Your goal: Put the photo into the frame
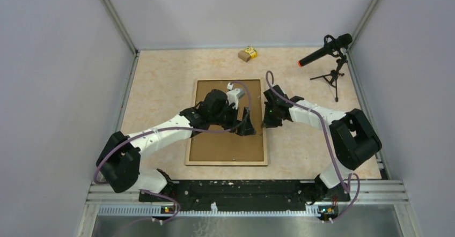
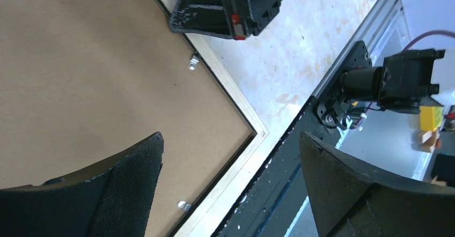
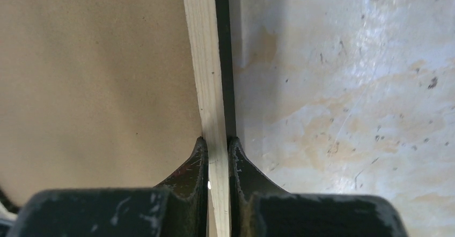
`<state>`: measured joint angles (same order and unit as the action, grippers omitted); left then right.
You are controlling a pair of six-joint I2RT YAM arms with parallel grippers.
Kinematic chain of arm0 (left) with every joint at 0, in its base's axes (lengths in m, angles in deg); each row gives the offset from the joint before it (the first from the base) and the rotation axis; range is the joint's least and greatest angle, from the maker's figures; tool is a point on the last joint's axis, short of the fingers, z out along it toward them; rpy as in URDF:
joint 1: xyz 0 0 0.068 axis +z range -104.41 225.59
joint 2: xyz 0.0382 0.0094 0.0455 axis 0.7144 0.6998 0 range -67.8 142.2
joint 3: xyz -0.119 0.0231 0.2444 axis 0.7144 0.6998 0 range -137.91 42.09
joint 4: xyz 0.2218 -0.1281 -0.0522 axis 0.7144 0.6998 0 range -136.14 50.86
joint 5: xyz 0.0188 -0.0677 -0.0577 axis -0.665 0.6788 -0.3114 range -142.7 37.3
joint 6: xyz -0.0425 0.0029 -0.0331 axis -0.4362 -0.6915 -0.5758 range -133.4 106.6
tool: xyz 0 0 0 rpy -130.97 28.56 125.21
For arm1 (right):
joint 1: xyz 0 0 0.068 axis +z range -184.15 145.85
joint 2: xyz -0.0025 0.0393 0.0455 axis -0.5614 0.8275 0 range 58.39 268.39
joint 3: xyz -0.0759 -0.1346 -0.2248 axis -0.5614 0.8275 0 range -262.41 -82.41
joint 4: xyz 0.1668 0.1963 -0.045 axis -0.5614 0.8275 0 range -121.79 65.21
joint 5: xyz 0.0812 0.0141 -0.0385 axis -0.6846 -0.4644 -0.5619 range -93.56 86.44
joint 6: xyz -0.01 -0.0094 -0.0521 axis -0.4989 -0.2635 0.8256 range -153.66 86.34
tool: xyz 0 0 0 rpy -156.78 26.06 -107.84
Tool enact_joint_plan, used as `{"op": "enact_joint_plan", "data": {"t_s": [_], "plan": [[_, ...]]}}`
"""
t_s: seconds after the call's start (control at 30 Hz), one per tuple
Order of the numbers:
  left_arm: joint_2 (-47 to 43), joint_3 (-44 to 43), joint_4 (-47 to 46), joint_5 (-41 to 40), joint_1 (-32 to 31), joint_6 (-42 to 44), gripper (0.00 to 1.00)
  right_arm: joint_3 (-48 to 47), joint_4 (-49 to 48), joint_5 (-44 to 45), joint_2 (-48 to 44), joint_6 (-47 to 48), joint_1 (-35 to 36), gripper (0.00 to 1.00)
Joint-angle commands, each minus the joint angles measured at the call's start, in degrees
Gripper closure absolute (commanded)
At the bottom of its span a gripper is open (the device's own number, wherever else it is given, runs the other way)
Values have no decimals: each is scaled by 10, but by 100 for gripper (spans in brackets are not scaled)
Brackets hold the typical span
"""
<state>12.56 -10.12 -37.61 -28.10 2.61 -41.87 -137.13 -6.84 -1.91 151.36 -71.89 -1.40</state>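
1. Bright, even light from above here, and the shadows are all soft.
2. Pale glare on the table (image 3: 349, 60), thin shadow beside the frame (image 3: 206, 60).
3. My right fingers (image 3: 188, 194) loom close, slightly soft.

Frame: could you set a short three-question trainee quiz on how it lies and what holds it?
1. True or false: the right fingers pinch the frame by its rim.
2. Which side of the frame faces up? A. the black front; B. the back, with the brown board in it; C. neither, it stands on edge.
3. Fill in: the left fingers, above the board, are ___ (open or shut).
Key: 1 true; 2 B; 3 open.
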Motion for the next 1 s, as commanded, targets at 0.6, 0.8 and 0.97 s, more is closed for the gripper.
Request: {"op": "enact_joint_plan", "data": {"t_s": [0.6, 0.8, 0.97], "plan": [[72, -57, 139, -494, -323, 49, 1, -37, -5, -49, -73, -210, -2, 100], [186, -140, 224, -633, -365, 20, 1, -39, -1, -51, -80, -222, -2, 100], [295, -220, 320, -728, -389, 7, 1, -36, 1, -47, -90, -227, -2, 100]]}}
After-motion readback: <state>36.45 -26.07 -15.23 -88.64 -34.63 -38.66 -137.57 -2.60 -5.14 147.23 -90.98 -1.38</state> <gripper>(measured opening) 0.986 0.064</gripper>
